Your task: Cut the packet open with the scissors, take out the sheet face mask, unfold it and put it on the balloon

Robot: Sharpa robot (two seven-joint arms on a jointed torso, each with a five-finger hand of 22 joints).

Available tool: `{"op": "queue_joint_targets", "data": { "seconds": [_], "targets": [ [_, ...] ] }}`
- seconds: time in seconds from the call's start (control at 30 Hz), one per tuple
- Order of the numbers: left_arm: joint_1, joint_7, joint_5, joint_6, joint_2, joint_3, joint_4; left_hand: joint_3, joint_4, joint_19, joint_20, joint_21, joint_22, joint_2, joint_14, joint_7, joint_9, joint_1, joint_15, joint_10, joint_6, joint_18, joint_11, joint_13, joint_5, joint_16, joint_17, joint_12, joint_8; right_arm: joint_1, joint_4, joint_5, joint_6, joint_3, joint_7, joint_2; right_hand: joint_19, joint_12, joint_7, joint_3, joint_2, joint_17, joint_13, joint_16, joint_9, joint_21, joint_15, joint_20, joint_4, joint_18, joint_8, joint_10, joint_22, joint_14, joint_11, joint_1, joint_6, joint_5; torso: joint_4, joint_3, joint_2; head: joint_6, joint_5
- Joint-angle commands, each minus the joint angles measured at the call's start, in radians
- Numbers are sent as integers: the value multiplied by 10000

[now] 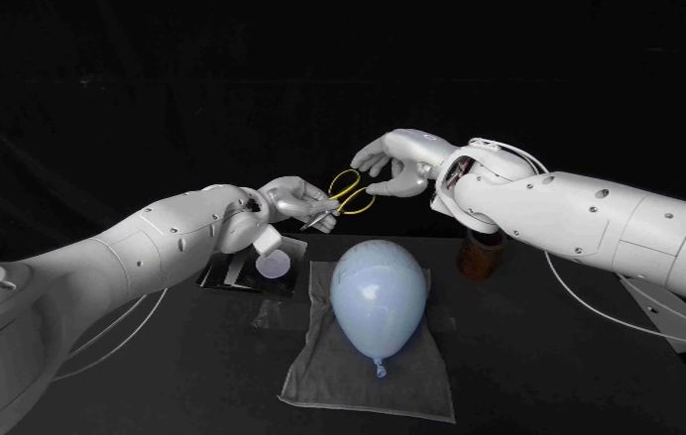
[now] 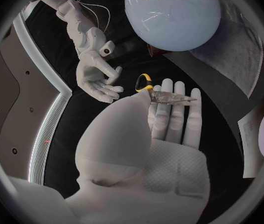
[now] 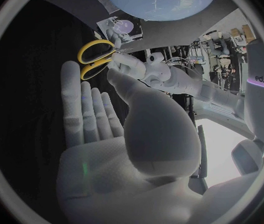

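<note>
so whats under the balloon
A pale grey cloth lies spread under the balloon, on the black table. The patch of cloth right beneath the balloon is covered, so anything lying there can't be seen.

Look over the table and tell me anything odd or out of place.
Nothing looks spilled or damaged. One oddity: the left hand holds the scissors by the blade end in mid-air, with the yellow handles pointing toward the open right hand. The balloon lies on its side on the pale cloth.
</note>
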Motion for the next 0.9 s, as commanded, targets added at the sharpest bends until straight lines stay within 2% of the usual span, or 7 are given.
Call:
{"op": "queue_joint_targets", "data": {
  "seconds": [0.03, 0.2, 0.57, 0.7, 0.83, 0.87, 0.9],
  "targets": [
    [31, 21, 29, 97, 10, 11, 43, 603, -567, 88, -7, -52, -4, -12, 54, 3, 327, -4, 8, 99, -93, 116, -6, 5, 69, -56, 17, -50, 48, 13, 124, -1510, -396, -4, -520, 24, 460, -86, -77, -12, 59, -53, -56, -133, -73, 177, -83, -41, -89, 141, -121, -484, 65, -151, -85, 45, -225, 37, -9, 3, -2, 6, 17],
    [39, -2, 30, 107, 3, 11, 88, 630, -570, 94, -4, -49, -3, -21, 58, 7, 337, -22, 7, 104, -96, 111, -4, 5, 69, -56, 25, -51, 51, 11, 212, -1891, -317, -26, -774, 107, 1304, -100, -235, -245, 128, -230, -72, -349, -160, 1002, -226, -193, 44, -31, -105, -1721, 1035, -329, -278, -64, -555, 212, -7, 6, 5, 25, 24],
    [56, -53, 31, 178, 27, 10, 127, 666, -574, 105, -4, -44, -1, -32, 60, 12, 351, -46, 7, 109, -101, 108, -1, 5, 68, -56, 35, -53, 54, -7, 569, -2519, -957, -55, -1091, 182, 1791, 179, -169, 560, -206, 1093, 139, 1415, 56, 700, -495, -408, 32, -17, 401, 1238, 752, 2648, -244, -410, 536, 226, -11, 8, 14, 19, 76],
    [58, -62, 32, 172, 22, 10, 135, 689, -576, 113, -4, -41, 1, -39, 60, 15, 359, -61, 8, 110, -106, 106, 1, 5, 69, -57, 41, -56, 55, -8, 649, -2772, -657, -56, -1476, 211, 2420, -64, -273, 1011, -298, 2577, -13, 2907, -17, 3023, -641, -586, 150, -507, 200, 977, 3756, 2299, -336, -565, 322, 260, -2, 5, 15, -3, 85],
    [65, -69, 32, 176, 15, 10, 146, 701, -579, 115, -4, -40, 1, -44, 59, 16, 363, -68, 8, 108, -109, 104, 2, 4, 69, -58, 44, -59, 56, -9, 646, -3036, -635, -56, -1808, 259, 2240, -56, -177, 1390, -468, 3231, 47, 3417, -35, 2250, -582, -603, 128, -365, 154, 1272, 2732, 1985, -296, -570, 315, 206, -11, 14, 12, -30, 100],
    [66, -72, 32, 177, 14, 10, 150, 704, -579, 115, -3, -41, 1, -45, 59, 16, 364, -69, 9, 108, -110, 103, 2, 4, 70, -59, 45, -59, 56, -9, 649, -3060, -649, -56, -1842, 264, 811, -43, 51, 1309, -621, 3953, 60, 4124, -50, -26, -344, -442, 3, -91, 97, 1054, 193, 1501, -86, -446, 231, 99, -14, 12, 5, -38, 102],
    [68, -73, 32, 177, 13, 10, 155, 704, -579, 115, -3, -41, 1, -45, 59, 16, 364, -69, 9, 108, -110, 103, 2, 4, 70, -59, 45, -59, 56, -9, 654, -3074, -648, -56, -1875, 268, 895, -134, 50, 1272, -581, 4903, 110, 5273, -34, 982, -314, -360, 10, -241, 92, 1059, 1320, 738, -58, -404, 228, 86, -13, 10, 7, -37, 100]
  ]
}}
